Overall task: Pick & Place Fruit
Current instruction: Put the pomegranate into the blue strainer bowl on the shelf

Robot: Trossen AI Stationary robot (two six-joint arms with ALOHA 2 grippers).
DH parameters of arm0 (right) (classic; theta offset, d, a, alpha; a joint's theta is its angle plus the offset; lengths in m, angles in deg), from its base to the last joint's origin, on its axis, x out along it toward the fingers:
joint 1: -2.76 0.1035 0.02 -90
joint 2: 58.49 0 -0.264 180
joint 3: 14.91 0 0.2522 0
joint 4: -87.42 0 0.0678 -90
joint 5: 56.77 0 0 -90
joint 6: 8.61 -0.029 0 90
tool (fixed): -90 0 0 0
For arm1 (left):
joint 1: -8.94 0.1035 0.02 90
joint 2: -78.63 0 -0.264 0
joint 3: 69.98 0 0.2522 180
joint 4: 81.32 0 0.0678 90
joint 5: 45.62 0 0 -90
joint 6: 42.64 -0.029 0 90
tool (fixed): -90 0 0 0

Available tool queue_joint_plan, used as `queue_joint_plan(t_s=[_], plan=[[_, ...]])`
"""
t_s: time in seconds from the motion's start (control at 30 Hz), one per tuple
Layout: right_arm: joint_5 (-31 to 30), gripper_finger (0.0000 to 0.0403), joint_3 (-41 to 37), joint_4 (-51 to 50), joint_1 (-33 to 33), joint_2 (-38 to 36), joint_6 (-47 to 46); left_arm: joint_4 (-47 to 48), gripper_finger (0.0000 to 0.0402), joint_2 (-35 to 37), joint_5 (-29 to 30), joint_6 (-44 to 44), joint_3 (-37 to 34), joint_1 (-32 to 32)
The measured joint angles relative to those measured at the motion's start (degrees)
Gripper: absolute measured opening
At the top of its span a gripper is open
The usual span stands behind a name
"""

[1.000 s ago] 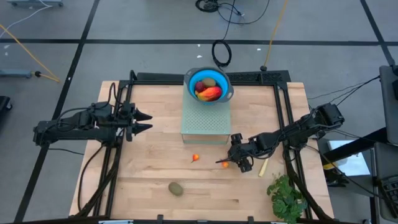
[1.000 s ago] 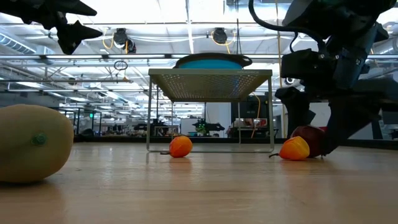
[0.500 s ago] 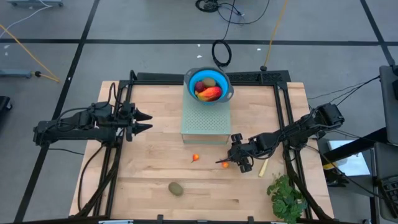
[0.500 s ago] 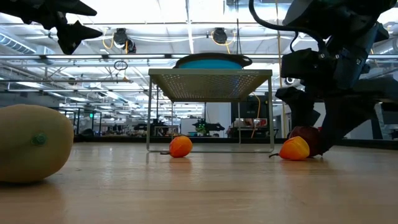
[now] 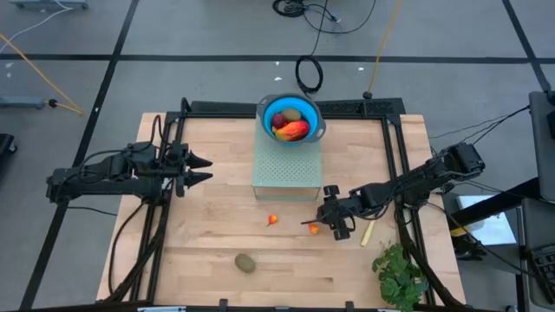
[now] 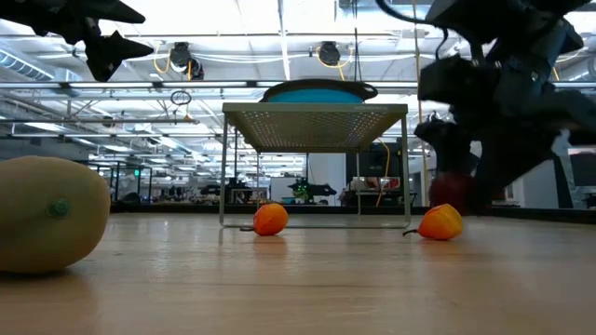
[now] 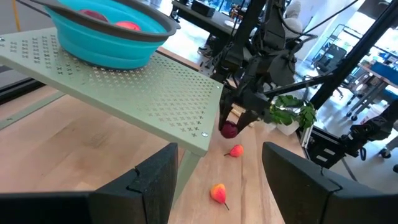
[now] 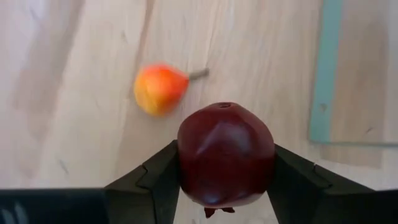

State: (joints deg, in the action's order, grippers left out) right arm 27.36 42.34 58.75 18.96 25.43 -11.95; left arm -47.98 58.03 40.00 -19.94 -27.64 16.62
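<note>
Right gripper clamps the dark red fruit between its fingers, above the table.

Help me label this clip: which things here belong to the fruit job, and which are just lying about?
Part of the job:
- dark red fruit, in the right hand
- two small orange fruits
- brownish-green oval fruit
- blue bowl holding fruit

Lying about:
- leafy green bunch
- yellow-handled knife
</note>
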Motion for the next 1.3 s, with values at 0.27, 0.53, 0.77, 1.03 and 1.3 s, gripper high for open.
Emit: queue_joint_plan(t_s=[0.27, 0.53, 0.77, 1.03, 1.3], plan=[[-0.04, 0.0191, 0.08, 0.01, 0.00, -6.47, -6.94, -0.04, 0.0235, 0.00, 2.97, -0.53, 0.00, 0.00], [-0.04, 0.0186, 0.12, 0.05, 0.00, -10.09, -14.15, -0.07, 0.0234, -0.01, 3.02, -1.40, 0.00, 0.00], [-0.08, 0.0188, 0.12, 0.42, 0.00, -10.36, -14.15, -0.13, 0.0234, 0.00, 3.06, -1.44, 0.00, 0.00], [-0.08, 0.0188, 0.12, 0.47, 0.00, -10.36, -15.25, -0.13, 0.0235, 0.00, 3.17, -2.31, 0.00, 0.00], [-0.08, 0.0187, 0.12, 0.49, 0.00, -10.36, -15.53, -0.13, 0.0235, 0.00, 3.54, -2.98, 0.00, 0.00]])
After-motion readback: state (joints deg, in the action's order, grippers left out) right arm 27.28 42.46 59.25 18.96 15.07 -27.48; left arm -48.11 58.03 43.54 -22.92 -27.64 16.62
